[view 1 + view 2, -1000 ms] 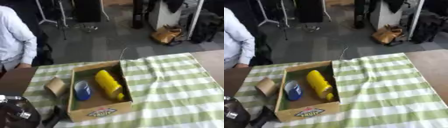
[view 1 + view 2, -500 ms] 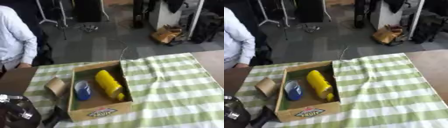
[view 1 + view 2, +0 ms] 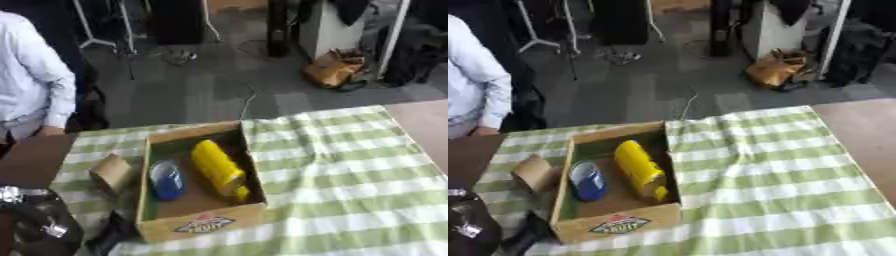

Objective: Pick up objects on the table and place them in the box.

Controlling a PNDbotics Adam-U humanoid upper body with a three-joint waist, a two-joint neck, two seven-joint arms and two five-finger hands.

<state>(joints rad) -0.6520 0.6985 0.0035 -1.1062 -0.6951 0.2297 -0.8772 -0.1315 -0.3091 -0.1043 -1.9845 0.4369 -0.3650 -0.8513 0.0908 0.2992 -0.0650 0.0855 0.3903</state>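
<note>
With a yellow bottle (image 3: 217, 168) and blue can (image 3: 165, 179) already in the box (image 3: 199, 228), the left hand (image 3: 37, 225), fingers indiscernible at seven o'clock, should next reach the cardboard roll (image 3: 111, 172) just outside the box's nine o'clock wall.

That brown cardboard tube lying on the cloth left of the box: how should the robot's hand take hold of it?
Best around its middle, coming down from above with fingers across its width. The brown cardboard tube lies on its side on the green-and-white striped cloth, close beside the open cardboard box, so a side approach from the right looks blocked by the box's wall. The left hand is probably nearer.
</note>
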